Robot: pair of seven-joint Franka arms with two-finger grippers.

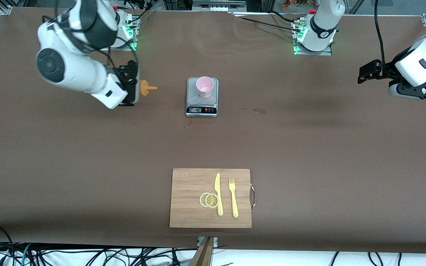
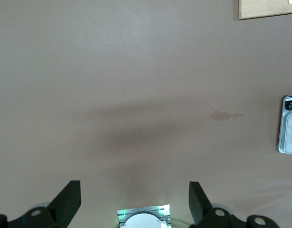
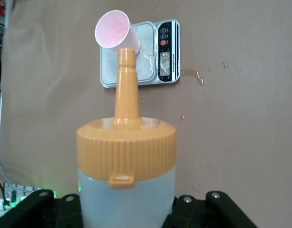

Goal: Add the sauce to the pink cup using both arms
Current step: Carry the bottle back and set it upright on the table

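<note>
My right gripper (image 1: 131,88) is shut on the sauce bottle (image 1: 145,88) and holds it sideways over the table, toward the right arm's end from the scale. The orange nozzle points at the pink cup (image 1: 205,87). The cup stands upright on the silver scale (image 1: 192,94). In the right wrist view the bottle (image 3: 127,156) fills the gripper (image 3: 127,211), with the cup (image 3: 115,32) and scale (image 3: 153,52) past the nozzle tip. My left gripper (image 1: 362,74) waits open and empty over the left arm's end of the table; the left wrist view shows it (image 2: 134,187) over bare table.
A wooden cutting board (image 1: 190,184) with a yellow knife (image 1: 218,194), fork (image 1: 233,197) and lemon slices (image 1: 209,200) lies near the front camera. A small wet spill (image 1: 253,109) marks the table beside the scale. The arm bases (image 1: 313,46) stand along the table edge farthest from the camera.
</note>
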